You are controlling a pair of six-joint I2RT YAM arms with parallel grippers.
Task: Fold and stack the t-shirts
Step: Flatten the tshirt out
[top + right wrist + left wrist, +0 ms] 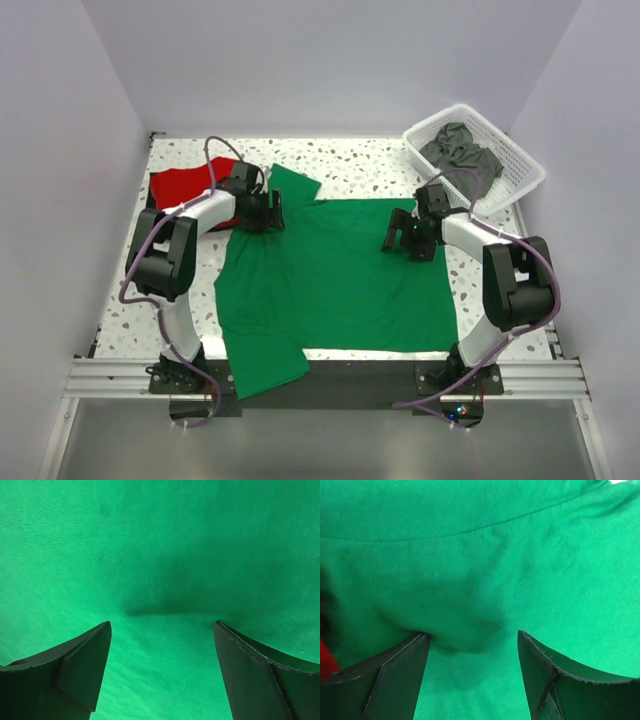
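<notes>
A bright green t-shirt [330, 275] lies spread flat across the middle of the table, one sleeve hanging over the near edge. My left gripper [262, 215] is open, fingers down on the shirt's far left part; the green cloth fills the left wrist view [480, 570] between the fingers [395, 675]. My right gripper [405, 237] is open over the shirt's far right part; the right wrist view shows only green cloth [160, 555] between its fingers [250, 670]. A red t-shirt [185, 187] lies at the far left. Dark grey t-shirts [460, 155] lie in the basket.
A white plastic lattice basket [520, 160] stands at the far right corner. The speckled tabletop [370, 165] shows beyond the green shirt. White walls close in the far and side edges.
</notes>
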